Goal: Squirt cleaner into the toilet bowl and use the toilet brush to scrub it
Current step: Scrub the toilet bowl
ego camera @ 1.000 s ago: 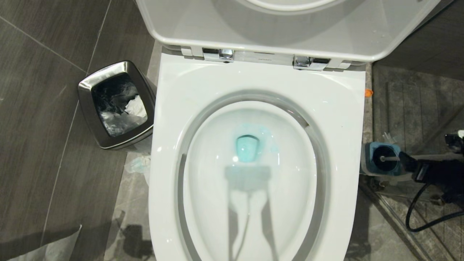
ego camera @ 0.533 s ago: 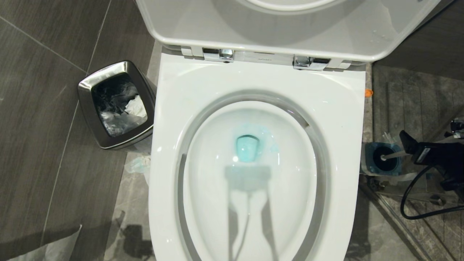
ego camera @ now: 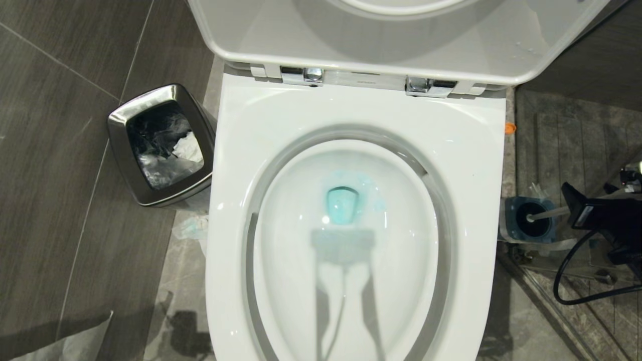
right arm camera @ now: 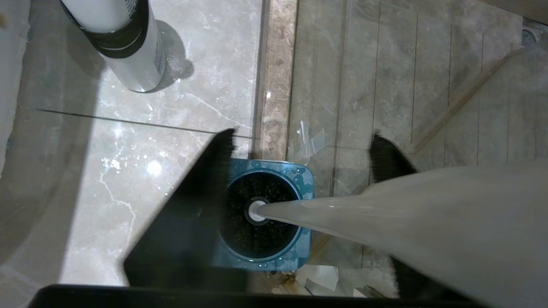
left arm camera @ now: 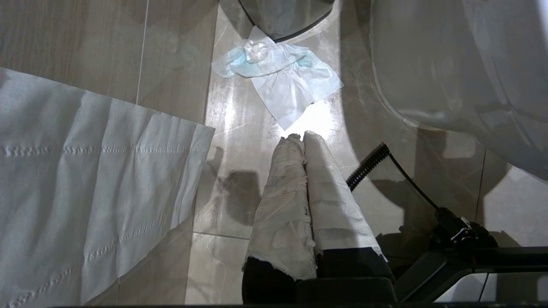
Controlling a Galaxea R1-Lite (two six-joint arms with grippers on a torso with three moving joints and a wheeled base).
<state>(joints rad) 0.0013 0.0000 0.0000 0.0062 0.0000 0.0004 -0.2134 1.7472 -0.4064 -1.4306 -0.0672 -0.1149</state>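
Note:
The toilet bowl (ego camera: 251, 150) stands with its lid up, and teal-blue liquid (ego camera: 342, 203) pools at its drain. To its right the toilet brush (ego camera: 544, 214) sits in its blue holder (right arm camera: 299, 179), black bristles down, whitish handle (right arm camera: 342, 214) leaning out. My right gripper (ego camera: 572, 206) (right arm camera: 302, 136) is open astride that handle, which lies against one finger and stands clear of the other. The cleaner (right arm camera: 124, 42) stands on the floor beyond the holder; its orange cap (ego camera: 510, 129) peeks past the rim. My left gripper (left arm camera: 302, 137) is shut, paper-wrapped, parked low left of the toilet.
A steel bin (ego camera: 160, 145) with a dark liner stands left of the toilet. Crumpled tissue (left arm camera: 278, 77) and a paper sheet (left arm camera: 85, 179) lie on the floor there. A stone threshold (right arm camera: 274, 85) runs beside the holder. A black cable (ego camera: 567, 281) loops under my right arm.
My right gripper has shifted farther back and a little right, and now straddles the handle. The handle has tipped slightly. The brush stays in its holder.

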